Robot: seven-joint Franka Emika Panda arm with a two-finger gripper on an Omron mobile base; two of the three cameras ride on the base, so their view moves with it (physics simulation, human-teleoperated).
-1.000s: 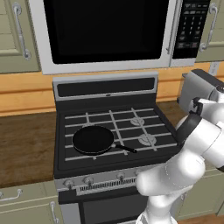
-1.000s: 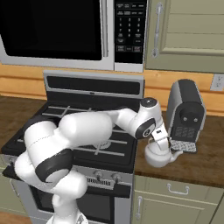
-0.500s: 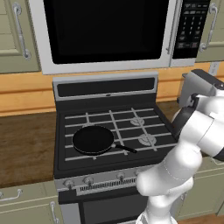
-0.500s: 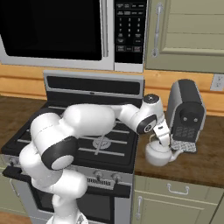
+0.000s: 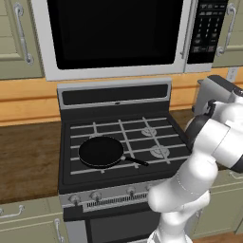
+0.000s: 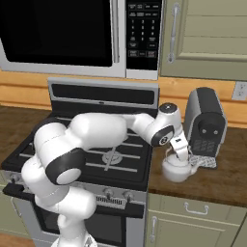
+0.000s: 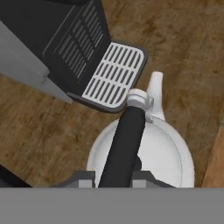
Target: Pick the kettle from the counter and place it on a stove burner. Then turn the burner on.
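One white kettle (image 6: 177,169) sits on the dark wood desk (image 6: 219,173), just right of the stove (image 6: 120,159) and right beside the drip tray of the grey-and-black coffee machine (image 6: 206,123). And look at the arm: it reaches across the cooktop from the left, elbow over the grates, hand (image 6: 179,148) pointed down onto the top of the kettle. From the hand camera, the kettle's black looped handle (image 7: 122,146) runs straight up between the two fingertips (image 7: 83,179), one on each side, spout (image 7: 155,89) aiming away toward the slotted tray. Fingers look close against the handle, but whether they actually pinch it, I cannot tell. Kettle base is flat on the wood, not lifted. Over on the stove, a round black frying pan (image 5: 101,152) rests on the front left grate, handle pointing right. Two silvery burner discs (image 5: 159,152) show bare on the right side. Microwave (image 5: 114,35) hangs above it all.
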